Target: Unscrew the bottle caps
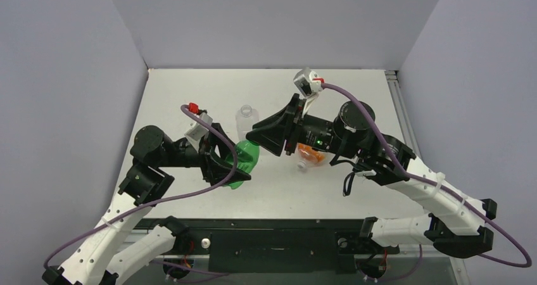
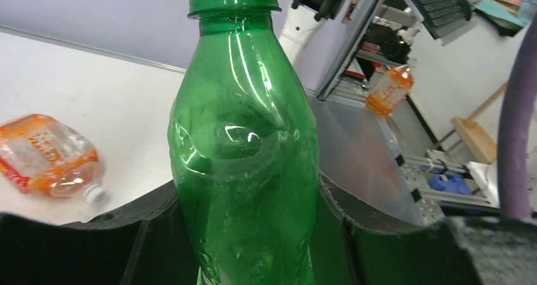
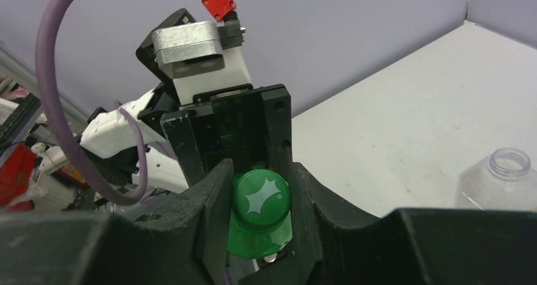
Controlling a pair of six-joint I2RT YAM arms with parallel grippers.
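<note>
My left gripper (image 1: 235, 163) is shut on the green bottle (image 1: 246, 158) and holds its body between both black fingers (image 2: 152, 234). The bottle (image 2: 244, 152) fills the left wrist view, neck upward. My right gripper (image 1: 265, 139) is shut on the green cap (image 3: 261, 196), which sits on the bottle's neck with a finger (image 3: 212, 202) pressed on each side. In the top view the cap is hidden by the gripper. The clear bottle (image 1: 247, 119) stands uncapped behind them. The orange bottle (image 1: 310, 153) lies on its side, white cap (image 1: 302, 166) on.
The white table (image 1: 354, 101) has grey walls on three sides. The clear bottle's open mouth (image 3: 510, 163) is at the right in the right wrist view. A small white round thing (image 1: 205, 242) lies on the black base plate between the arm bases.
</note>
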